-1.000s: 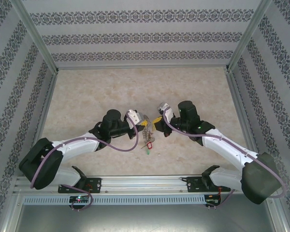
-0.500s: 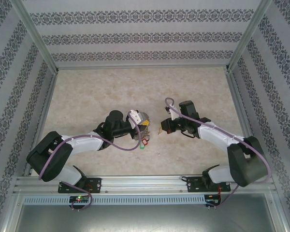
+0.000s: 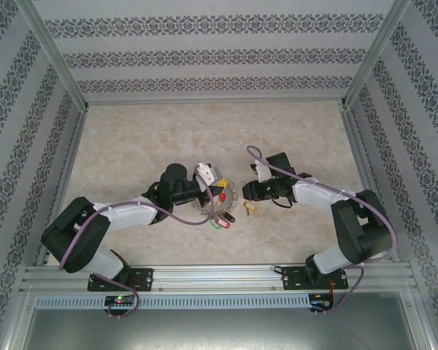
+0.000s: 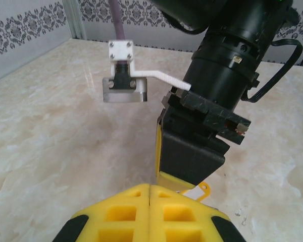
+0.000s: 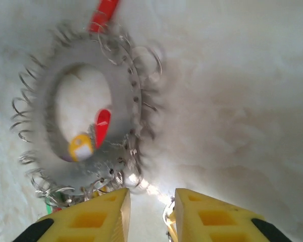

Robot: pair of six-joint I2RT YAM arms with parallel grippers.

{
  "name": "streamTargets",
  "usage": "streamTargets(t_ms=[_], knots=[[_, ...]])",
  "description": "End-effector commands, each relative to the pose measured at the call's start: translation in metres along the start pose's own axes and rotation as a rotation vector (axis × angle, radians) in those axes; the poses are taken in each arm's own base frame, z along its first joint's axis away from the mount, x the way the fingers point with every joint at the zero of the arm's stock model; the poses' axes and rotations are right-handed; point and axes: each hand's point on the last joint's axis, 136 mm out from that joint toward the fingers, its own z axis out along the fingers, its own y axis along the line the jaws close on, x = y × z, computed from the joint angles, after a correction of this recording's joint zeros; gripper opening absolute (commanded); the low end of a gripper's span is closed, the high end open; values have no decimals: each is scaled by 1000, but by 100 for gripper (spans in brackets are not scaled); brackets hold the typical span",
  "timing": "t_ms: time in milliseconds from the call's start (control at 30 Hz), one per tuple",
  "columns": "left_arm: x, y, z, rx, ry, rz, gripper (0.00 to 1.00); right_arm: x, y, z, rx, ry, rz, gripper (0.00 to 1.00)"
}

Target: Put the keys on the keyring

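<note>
The keyring [image 3: 225, 198], a silver hoop fringed with small rings and red and green tags, lies flat on the table below my left gripper [image 3: 213, 191]. That gripper's yellow pads [image 4: 150, 190] are pressed together. In the right wrist view the keyring [image 5: 83, 118] faces me, blurred. My right gripper [image 5: 151, 214] stands open just short of the keyring. A key with a yellow tag [image 3: 250, 208] lies on the table under that gripper, beside its right finger [image 5: 212, 217]. The yellow tag [image 4: 202, 190] also peeks out below my right gripper's black finger [image 4: 189, 151].
The marble tabletop [image 3: 131, 146] is walled on three sides by patterned panels. An aluminium rail [image 3: 219, 275] runs along the near edge, where both arm bases are bolted. The two grippers sit close together at mid-table.
My right gripper has opened and let go of the yellow-tagged key, which now lies on the table. The right arm has dropped lower. The keyring has come down from my left gripper onto the table.
</note>
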Motion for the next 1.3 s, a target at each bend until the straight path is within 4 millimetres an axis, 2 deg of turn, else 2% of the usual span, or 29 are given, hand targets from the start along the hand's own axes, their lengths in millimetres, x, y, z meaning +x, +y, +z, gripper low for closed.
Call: streamTargets(t_ms=[0, 67, 133, 233, 333, 367, 533, 700, 767, 833, 900, 1000, 1067, 1167, 1267], knots=[[-14, -5, 4, 35, -41, 34, 0, -26, 30, -23, -74, -168, -231, 31], [-13, -5, 5, 38, -36, 34, 0, -26, 42, -31, -106, -219, -339, 31], [-10, -4, 4, 37, -23, 24, 0, -24, 46, -33, -121, -210, -363, 26], [-2, 2, 3, 4, 11, -7, 0, -19, 49, -24, -164, -146, -310, 24], [4, 10, -2, -45, 36, -38, 0, 6, 54, -7, -140, -39, -312, 27], [6, 13, -4, -69, 45, -49, 4, 14, 52, -1, -101, -18, -334, 29], [11, 18, -12, -112, 53, -82, 7, 35, 37, 14, 13, 21, -367, 25], [21, 21, -15, -139, 89, -128, 8, 37, 30, 22, 67, 7, -394, 17], [29, 26, -15, -164, 131, -185, 13, 37, 25, 27, 88, 31, -364, 16], [35, 32, -18, -197, 138, -269, 16, 32, 24, 31, 73, 24, -298, 21], [42, 43, -25, -261, 144, -398, 26, 19, 28, 30, 30, -6, -223, 26], [57, 53, -39, -325, 185, -622, 32, -10, 21, 23, 32, -20, -49, 30], [70, 58, -49, -389, 202, -777, 43, -24, 22, 23, -21, -17, 16, 31], [87, 55, -62, -445, 218, -957, 54, -38, 21, 30, -76, 19, 119, 34], [104, 45, -70, -470, 263, -1079, 59, -46, 24, 42, -121, 83, 159, 38]])
